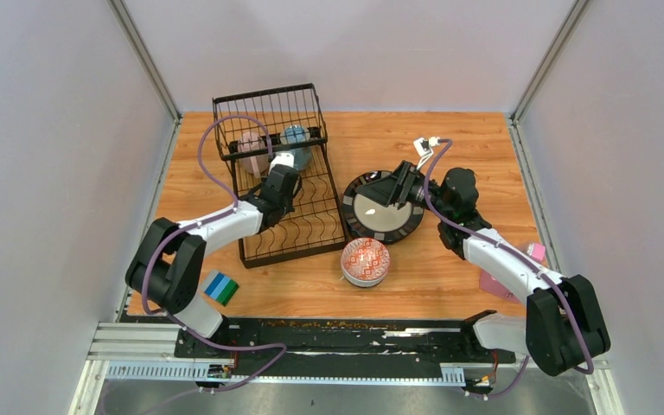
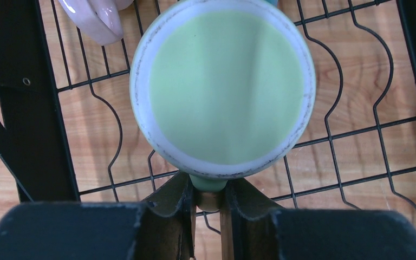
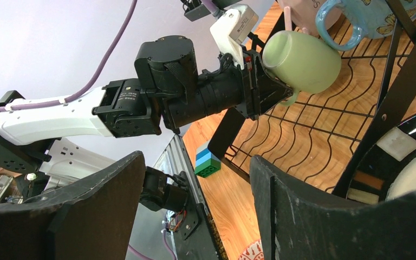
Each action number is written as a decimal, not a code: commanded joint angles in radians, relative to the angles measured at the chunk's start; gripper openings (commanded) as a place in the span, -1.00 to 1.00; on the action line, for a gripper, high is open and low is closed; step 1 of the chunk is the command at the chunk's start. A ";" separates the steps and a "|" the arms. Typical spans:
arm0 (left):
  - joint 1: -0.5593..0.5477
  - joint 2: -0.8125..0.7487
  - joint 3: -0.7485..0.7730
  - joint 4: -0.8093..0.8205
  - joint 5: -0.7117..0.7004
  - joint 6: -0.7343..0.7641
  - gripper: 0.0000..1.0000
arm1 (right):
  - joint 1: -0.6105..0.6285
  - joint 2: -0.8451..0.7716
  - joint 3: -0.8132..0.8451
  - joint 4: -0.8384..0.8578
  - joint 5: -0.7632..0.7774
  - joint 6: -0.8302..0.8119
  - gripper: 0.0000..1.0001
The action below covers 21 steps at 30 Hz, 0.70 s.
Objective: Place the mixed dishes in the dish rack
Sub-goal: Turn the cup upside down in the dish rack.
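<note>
A pale green mug (image 2: 222,86) hangs just above the slotted tray of the black wire dish rack (image 1: 294,251). My left gripper (image 2: 210,189) is shut on its handle. From the right wrist view the mug (image 3: 302,60) lies on its side, base toward that gripper. A pink mug (image 1: 252,149) and a blue mug (image 1: 296,138) sit on the rack's lower tray. My right gripper (image 1: 395,188) hovers open over the black-rimmed cream plate (image 1: 383,220), nothing between its fingers (image 3: 314,211). A red-patterned bowl (image 1: 365,261) stands on the table in front of the plate.
A blue-green striped stack of toy bricks (image 1: 220,288) lies near the left arm's base. A pink container (image 1: 494,285) sits at the right edge, partly under the right arm. Grey walls close in the table on three sides.
</note>
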<state>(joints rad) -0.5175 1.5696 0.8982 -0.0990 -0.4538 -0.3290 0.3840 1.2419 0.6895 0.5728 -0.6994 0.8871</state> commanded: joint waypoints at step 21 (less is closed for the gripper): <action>0.031 -0.069 -0.179 0.362 -0.085 -0.148 0.22 | -0.014 -0.015 0.022 0.013 -0.011 -0.019 0.43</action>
<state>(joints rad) -0.4881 1.5581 0.7441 0.1421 -0.4942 -0.4519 0.3759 1.2415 0.6895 0.5705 -0.7006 0.8871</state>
